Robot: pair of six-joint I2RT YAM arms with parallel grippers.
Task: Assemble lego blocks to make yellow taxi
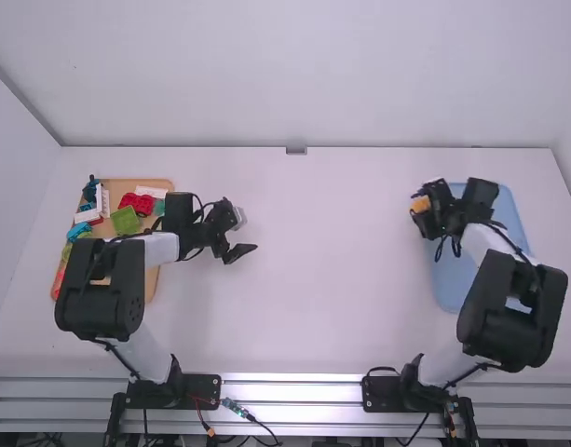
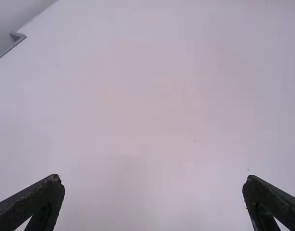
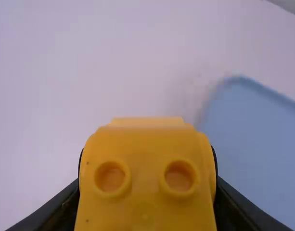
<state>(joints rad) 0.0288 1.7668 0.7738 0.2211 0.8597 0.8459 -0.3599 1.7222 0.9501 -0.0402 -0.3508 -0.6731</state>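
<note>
Yellow block (image 3: 145, 180) — looks squat and round-cornered, with two ring-like studs towards the camera, a paler ledge along one edge and a few dark specks. Sits pinched between both fingers of the right hand (image 1: 419, 205), out towards two o'clock on the worktop (image 1: 313, 270) and near the ten o'clock corner of a blue tray (image 1: 445, 279).

At nine o'clock on the worktop, rests as an orange-brown tray (image 1: 153, 279) with a red block (image 1: 138, 203), a green block (image 1: 126, 220), a white block (image 1: 152, 192) and a blue block (image 1: 78, 231). Lies partly covered by the left arm (image 1: 99, 289), just as on the blue tray by the right arm (image 1: 509, 307). Towards ten o'clock, reaches out as the left hand (image 1: 250, 234) — spread wide, gripping nothing.

Underneath, looks white and smooth; beyond, rises as pale walls (image 1: 294, 74), with a small grey bracket (image 1: 296, 150) at twelve o'clock.
</note>
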